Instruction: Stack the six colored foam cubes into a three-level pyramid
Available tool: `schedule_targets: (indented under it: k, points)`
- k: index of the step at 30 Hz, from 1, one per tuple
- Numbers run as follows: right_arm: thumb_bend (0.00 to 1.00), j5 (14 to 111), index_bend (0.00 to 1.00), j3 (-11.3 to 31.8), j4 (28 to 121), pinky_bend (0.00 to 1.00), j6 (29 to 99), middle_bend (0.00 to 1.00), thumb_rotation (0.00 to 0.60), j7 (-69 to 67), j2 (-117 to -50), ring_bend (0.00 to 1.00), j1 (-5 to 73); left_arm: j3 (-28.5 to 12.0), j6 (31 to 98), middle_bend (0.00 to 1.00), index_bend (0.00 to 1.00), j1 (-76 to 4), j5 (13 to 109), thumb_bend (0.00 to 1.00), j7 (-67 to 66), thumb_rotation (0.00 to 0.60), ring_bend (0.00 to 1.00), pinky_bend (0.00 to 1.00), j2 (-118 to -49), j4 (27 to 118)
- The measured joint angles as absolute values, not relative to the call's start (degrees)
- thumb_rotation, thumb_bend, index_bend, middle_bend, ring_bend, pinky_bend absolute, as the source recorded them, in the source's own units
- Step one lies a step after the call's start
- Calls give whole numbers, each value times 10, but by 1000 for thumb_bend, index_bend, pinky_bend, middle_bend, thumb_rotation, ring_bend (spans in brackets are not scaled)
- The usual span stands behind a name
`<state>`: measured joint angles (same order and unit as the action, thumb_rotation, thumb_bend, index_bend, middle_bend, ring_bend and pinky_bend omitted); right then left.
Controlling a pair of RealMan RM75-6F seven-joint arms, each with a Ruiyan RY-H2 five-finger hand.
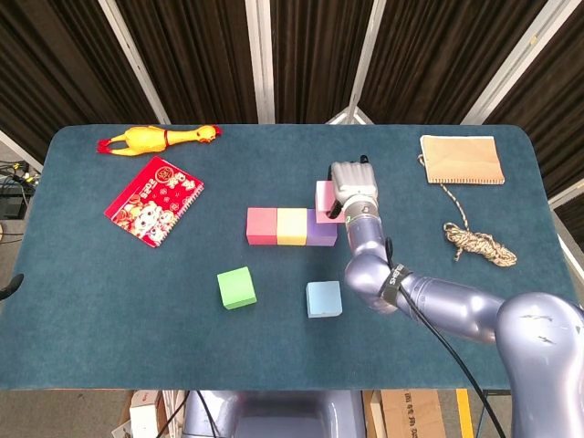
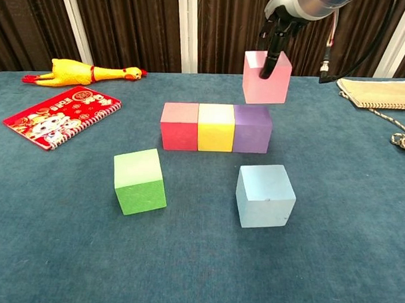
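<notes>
Right hand (image 1: pixel 351 185) grasping the pale pink foam cube (image 2: pixel 265 78) upper centre; looks light and squishy, so gripping opposite faces seems best.

The head view looks steeply down from above the near edge of the surface (image 1: pixel 109 328), taking in its whole top. The chest view sits low and close, facing obliquely down across the surface (image 2: pixel 65 266) toward the curtains. Both share the yellow cube (image 1: pixel 292 225) (image 2: pixel 216 127) and its neighbouring cubes.
</notes>
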<state>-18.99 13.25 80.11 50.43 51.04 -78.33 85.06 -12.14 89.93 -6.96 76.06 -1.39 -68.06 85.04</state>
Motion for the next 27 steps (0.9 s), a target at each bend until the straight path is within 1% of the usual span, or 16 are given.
schedule_targets:
  k: [12, 27]
  points:
    - [286, -172, 467, 162, 830, 0, 529, 429, 600, 516, -804, 221, 841, -124, 901, 160, 169, -66, 759, 198, -1, 600, 0, 0, -674, 855]
    - [287, -166, 467, 186, 801, 0, 542, 429, 600, 529, -838, 221, 832, -125, 904, 160, 169, -63, 762, 198, 7, 600, 0, 0, -668, 860]
